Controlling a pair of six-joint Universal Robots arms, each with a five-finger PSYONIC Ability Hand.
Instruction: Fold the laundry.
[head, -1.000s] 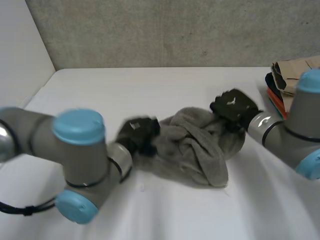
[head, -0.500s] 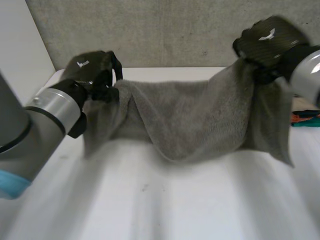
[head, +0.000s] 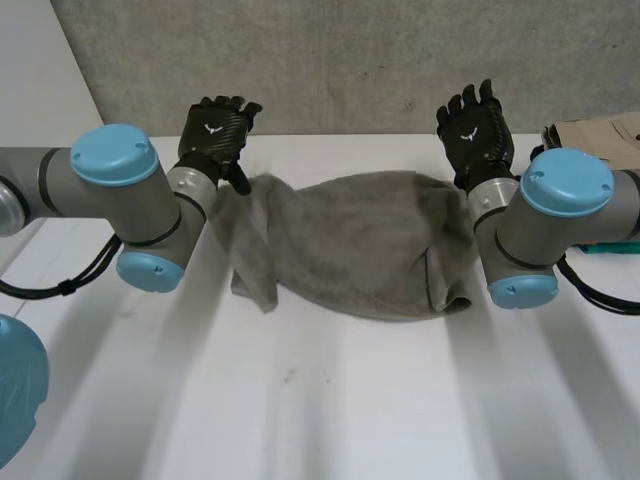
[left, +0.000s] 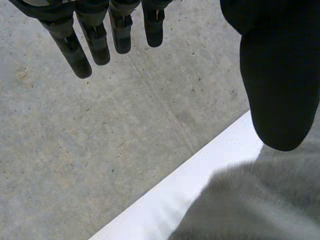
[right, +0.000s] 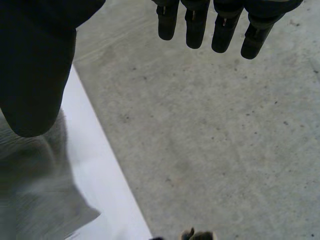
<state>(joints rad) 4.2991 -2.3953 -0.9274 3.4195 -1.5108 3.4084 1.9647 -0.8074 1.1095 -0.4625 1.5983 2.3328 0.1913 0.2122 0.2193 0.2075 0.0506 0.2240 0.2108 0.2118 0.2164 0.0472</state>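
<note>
Left hand (head: 213, 130) and right hand (head: 477, 130) spread, empty; grey towel (head: 350, 245) lies rumpled, so I expect trapped creases if folded now.

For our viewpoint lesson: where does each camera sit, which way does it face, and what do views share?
Head view: behind the arms, looking down at the table; both arms, left robot hand, right robot hand show.
Left wrist view: on that wrist, facing the grey wall past its own open fingers.
Right wrist view: on that wrist, same wall, own fingers.
All three share the grey towel.
</note>
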